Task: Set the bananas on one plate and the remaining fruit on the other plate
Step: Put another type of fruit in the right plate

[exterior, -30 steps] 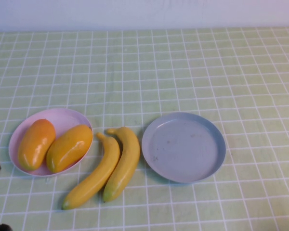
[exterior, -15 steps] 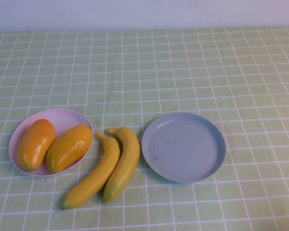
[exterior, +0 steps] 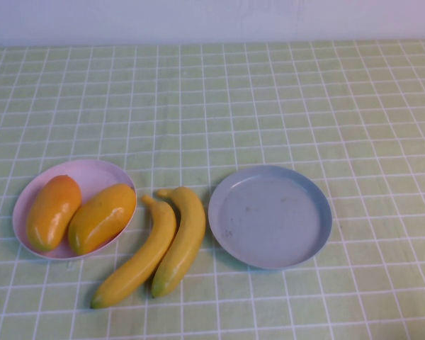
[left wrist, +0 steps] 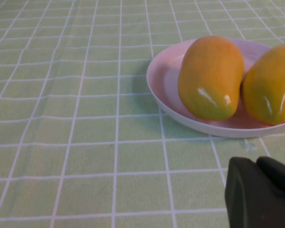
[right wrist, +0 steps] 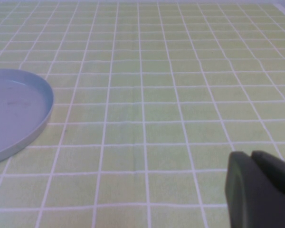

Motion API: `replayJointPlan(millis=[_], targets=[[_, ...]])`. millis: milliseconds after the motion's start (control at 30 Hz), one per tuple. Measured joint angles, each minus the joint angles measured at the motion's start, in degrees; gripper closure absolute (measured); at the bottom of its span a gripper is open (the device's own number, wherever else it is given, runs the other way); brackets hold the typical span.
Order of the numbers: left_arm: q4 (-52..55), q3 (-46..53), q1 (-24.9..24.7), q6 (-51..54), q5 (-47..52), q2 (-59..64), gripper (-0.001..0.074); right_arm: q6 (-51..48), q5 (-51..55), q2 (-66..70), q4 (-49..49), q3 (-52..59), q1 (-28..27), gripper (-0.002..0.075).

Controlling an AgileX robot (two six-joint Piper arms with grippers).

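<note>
- A tablecloth [exterior: 269, 106] covers the whole table: pale green squares divided by thin white lines.
- It lies flat, its grid running straight toward the far edge.
- A plain white wall [exterior: 212, 20] rises behind the table's far edge.
- The same checked cloth fills both wrist views.

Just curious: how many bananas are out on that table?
2. One banana and the other banana lie side by side on the cloth, between the pink plate and the grey-blue plate. None looks hidden.

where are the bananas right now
In the high view the bananas lie side by side on the tablecloth, between the pink plate on the left and the grey-blue plate.
</note>
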Motion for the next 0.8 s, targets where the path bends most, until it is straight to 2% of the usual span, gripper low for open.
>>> replayJointPlan(millis=[700, 800], targets=[[0.12, 0.00, 0.00, 0.08, 0.00, 0.00, 0.0731, 0.00, -0.29, 0.00, 0.00, 0.00, 0.00, 0.0743], [0.12, 0.00, 0.00, 0.08, 0.00, 0.00, 0.0731, 0.00, -2.81, 0.00, 4.75, 0.00, 0.00, 0.0743]])
